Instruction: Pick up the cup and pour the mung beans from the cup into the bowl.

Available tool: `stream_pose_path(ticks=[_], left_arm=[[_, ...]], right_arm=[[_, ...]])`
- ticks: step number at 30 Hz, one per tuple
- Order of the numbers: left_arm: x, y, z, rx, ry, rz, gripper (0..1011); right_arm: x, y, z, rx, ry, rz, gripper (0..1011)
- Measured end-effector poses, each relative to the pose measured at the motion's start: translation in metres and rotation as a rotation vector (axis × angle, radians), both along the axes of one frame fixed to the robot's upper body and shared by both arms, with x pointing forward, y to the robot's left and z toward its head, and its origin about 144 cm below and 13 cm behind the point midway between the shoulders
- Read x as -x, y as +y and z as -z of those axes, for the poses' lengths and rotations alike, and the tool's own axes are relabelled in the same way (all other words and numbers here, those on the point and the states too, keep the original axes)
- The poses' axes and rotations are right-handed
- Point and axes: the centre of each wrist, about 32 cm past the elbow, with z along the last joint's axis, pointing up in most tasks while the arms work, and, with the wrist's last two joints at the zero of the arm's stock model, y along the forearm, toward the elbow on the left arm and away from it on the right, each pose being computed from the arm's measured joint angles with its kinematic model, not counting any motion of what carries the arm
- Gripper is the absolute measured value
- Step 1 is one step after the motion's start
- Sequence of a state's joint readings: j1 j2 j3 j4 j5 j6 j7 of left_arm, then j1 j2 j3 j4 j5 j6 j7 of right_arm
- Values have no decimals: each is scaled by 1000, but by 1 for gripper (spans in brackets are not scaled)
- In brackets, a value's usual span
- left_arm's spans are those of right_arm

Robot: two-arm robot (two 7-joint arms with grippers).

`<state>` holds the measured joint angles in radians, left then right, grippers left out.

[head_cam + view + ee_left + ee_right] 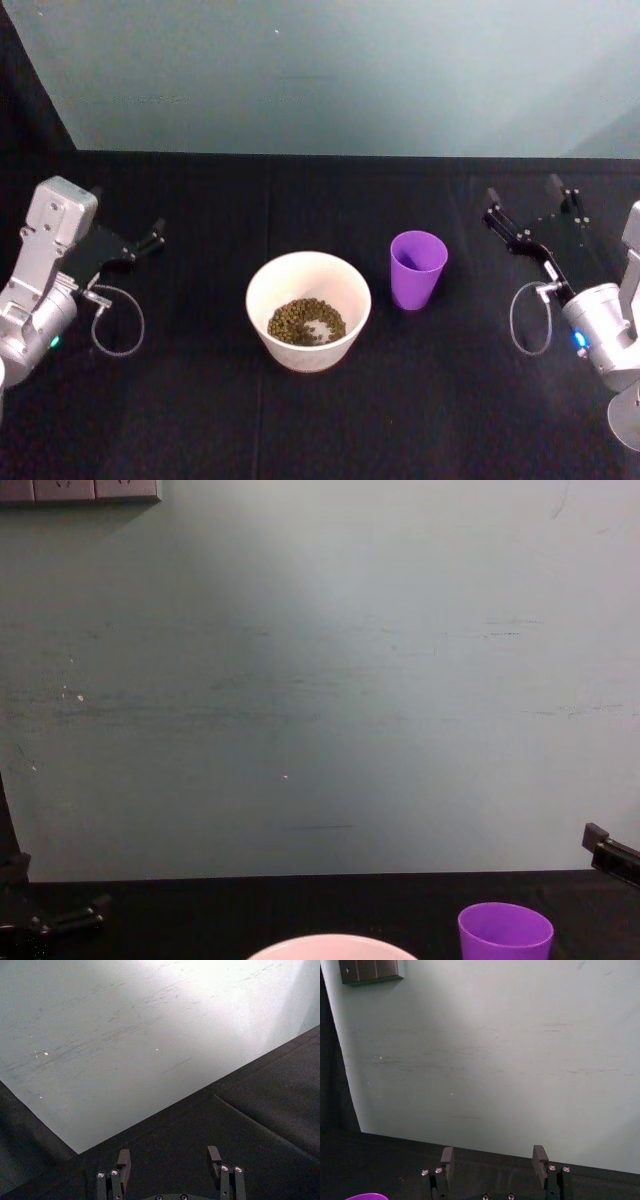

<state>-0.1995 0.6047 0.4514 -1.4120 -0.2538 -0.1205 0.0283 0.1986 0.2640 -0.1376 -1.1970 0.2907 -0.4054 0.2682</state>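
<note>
Purple plastic is catching the eye: the cup (418, 269) is standing upright on the black tablecloth (200, 420), just right of the bowl (308, 310) and apart from it. The cream bowl is sitting mid-table, and mung beans (306, 322) are already lying in its bottom. From the head view the cup's inside is looking plain purple, with no beans to be made out, so my read is that the pouring is done and both arms are hanging back.

The right gripper (530, 222) is hovering off to the right of the cup, well clear of it, fingers spread wide with nothing between them; the right wrist view is catching a sliver of the cup's rim (365, 1196) at its edge. The left gripper (152, 240) is waiting at the far left of the table, well apart from the bowl, and the left wrist view is showing its fingers (123, 1160) parted and empty too.

If a grasp is still called for, the right gripper is the natural choice: it should be coming in level from the right, straddling the tapered wall around mid-height, squeezing gently so the smooth plastic isn't slipping, then lifting straight before tipping over the bowl's centre, not its rim.
</note>
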Motion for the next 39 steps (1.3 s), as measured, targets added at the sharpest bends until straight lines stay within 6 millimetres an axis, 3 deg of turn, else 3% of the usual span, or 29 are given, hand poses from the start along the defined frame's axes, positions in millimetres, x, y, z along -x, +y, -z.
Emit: stream_pose_path(ticks=[39], left_arm=[[0, 0, 0, 0, 0, 0, 1000]], right_arm=[[0, 0, 0, 0, 0, 1, 1003]])
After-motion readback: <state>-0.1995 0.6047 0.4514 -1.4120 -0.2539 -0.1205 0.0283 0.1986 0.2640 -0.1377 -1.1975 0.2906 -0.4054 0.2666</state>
